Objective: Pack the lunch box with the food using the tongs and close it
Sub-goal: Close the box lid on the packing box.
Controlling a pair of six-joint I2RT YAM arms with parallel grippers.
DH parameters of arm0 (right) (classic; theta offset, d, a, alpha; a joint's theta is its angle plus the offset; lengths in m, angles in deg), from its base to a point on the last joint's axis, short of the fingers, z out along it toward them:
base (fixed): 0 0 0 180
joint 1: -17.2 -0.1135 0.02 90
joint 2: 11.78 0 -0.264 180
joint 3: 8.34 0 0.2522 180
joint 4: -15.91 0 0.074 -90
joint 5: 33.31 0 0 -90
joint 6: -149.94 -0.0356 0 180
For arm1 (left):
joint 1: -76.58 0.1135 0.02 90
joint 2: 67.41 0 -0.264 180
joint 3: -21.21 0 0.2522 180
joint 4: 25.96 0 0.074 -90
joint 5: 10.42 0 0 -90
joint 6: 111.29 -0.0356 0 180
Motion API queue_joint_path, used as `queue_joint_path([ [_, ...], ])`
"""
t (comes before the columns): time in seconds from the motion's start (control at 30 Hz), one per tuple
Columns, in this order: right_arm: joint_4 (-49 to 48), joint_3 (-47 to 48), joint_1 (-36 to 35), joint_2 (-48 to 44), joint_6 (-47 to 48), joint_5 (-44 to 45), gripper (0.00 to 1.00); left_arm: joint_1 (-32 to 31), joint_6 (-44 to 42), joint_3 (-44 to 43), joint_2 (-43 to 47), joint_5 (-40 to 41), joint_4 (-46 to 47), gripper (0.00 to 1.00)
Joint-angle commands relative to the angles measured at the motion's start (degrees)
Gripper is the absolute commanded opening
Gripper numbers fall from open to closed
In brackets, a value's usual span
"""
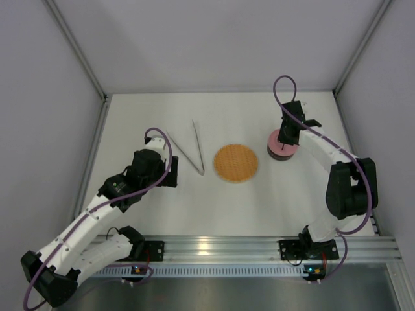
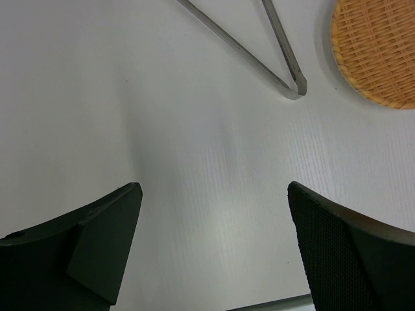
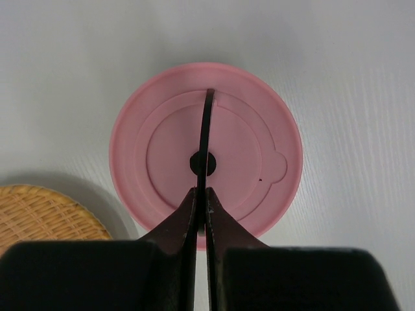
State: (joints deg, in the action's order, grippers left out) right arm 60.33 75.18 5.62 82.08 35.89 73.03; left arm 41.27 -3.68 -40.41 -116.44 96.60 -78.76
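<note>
A flat, round orange woven plate (image 1: 236,162) lies near the middle of the white bench (image 1: 194,207), its surface a fine basket weave. The left wrist view catches the plate (image 2: 379,52) at two o'clock, the right wrist view at eight o'clock. Pale grey walls (image 1: 214,39) close the bench in at nine, twelve and three o'clock. A ribbed aluminium rail (image 1: 220,247) runs along six o'clock.

Tongs (image 2: 297,89) cut by top edge, woven plate (image 2: 379,52) cropped right, lunch box (image 1: 286,155) interior hidden under lid (image 3: 246,162)
</note>
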Motion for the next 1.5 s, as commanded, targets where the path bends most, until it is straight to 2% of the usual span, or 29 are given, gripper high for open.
queue_joint_path([
  [0.0, -1.73, -4.54, 1.11, 2.99, -1.17, -4.38, 0.00, -0.20, -0.29, 0.04, -0.27, 0.83, 1.25, 0.99],
  [0.2, -3.85, -7.00, 1.47, 2.46, -1.70, -6.67, 0.07, -0.20, -0.29, 0.13, -0.45, 0.74, 1.25, 0.99],
  [0.33, -3.67, -7.18, 1.47, 0.89, -1.79, -6.58, 0.18, -0.20, -0.29, 0.13, -0.36, 0.74, 1.25, 0.99],
  [0.8, 0.81, -1.64, 1.47, -4.21, -1.70, -4.91, 0.33, -0.20, -0.29, 0.13, -0.53, 0.83, 1.17, 0.99],
  [1.07, 2.48, 0.99, 1.47, -7.72, -1.87, -3.77, 0.35, -0.28, -0.20, 0.13, -0.71, 0.83, 1.17, 0.99],
  [1.23, 2.31, 0.82, 1.47, -11.15, -0.82, -5.43, 0.43, -0.20, -0.20, 0.13, -0.80, 1.00, 1.25, 0.99],
  [1.37, 1.61, -0.58, 1.47, -15.89, 0.23, -8.51, 0.56, -0.20, -0.20, 0.13, -0.89, 1.00, 1.17, 0.99],
  [1.4, 0.99, -1.98, 1.47, -18.60, 0.50, -9.21, 0.65, -0.20, -0.20, 0.22, -0.97, 0.91, 1.25, 0.99],
  [1.47, -0.59, -3.57, 1.38, -23.17, 0.76, -11.76, 0.77, -0.20, -0.29, 0.22, -0.97, 0.91, 1.34, 0.99],
])
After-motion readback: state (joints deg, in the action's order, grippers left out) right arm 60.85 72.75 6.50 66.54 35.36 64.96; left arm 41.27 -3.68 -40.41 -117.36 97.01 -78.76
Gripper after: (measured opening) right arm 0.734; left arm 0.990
